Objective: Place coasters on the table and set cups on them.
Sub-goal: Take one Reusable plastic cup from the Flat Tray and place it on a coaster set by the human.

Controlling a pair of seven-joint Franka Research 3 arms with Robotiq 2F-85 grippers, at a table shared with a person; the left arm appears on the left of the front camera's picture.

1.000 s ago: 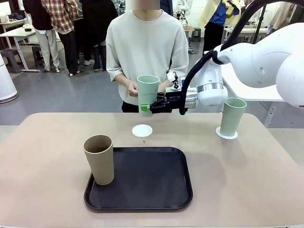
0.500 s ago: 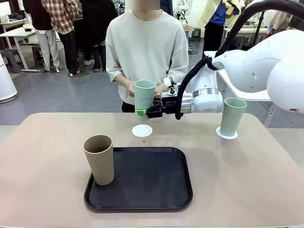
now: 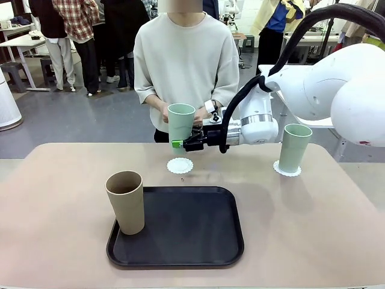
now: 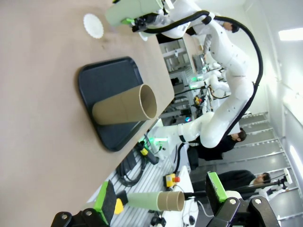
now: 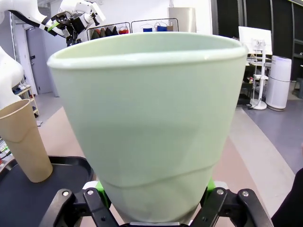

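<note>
My right gripper (image 3: 178, 143) is shut on the lower part of a pale mint cup (image 3: 181, 122), which it holds upright in the air just over a bare white lacy coaster (image 3: 180, 165) on the beige table (image 3: 60, 180). In the right wrist view the cup (image 5: 147, 123) stands between the green pads (image 5: 99, 187). A second mint cup (image 3: 294, 147) stands on a coaster (image 3: 287, 170) at the right. On a black tray (image 3: 186, 235) stands the tan cup (image 3: 126, 201). My left gripper (image 4: 161, 201) is open, off the table's side, and looks across at the tan cup (image 4: 124, 108).
A person in a pale sweater (image 3: 186, 60) stands at the far edge, hands just behind the held cup. The tray (image 4: 106, 80) takes up the near middle of the table. Bare tabletop lies to the left and at the near right.
My right arm has carried the mint cup a little to the left and slightly down, closer over the bare coaster. The other cups, the tray and the coasters have not moved.
</note>
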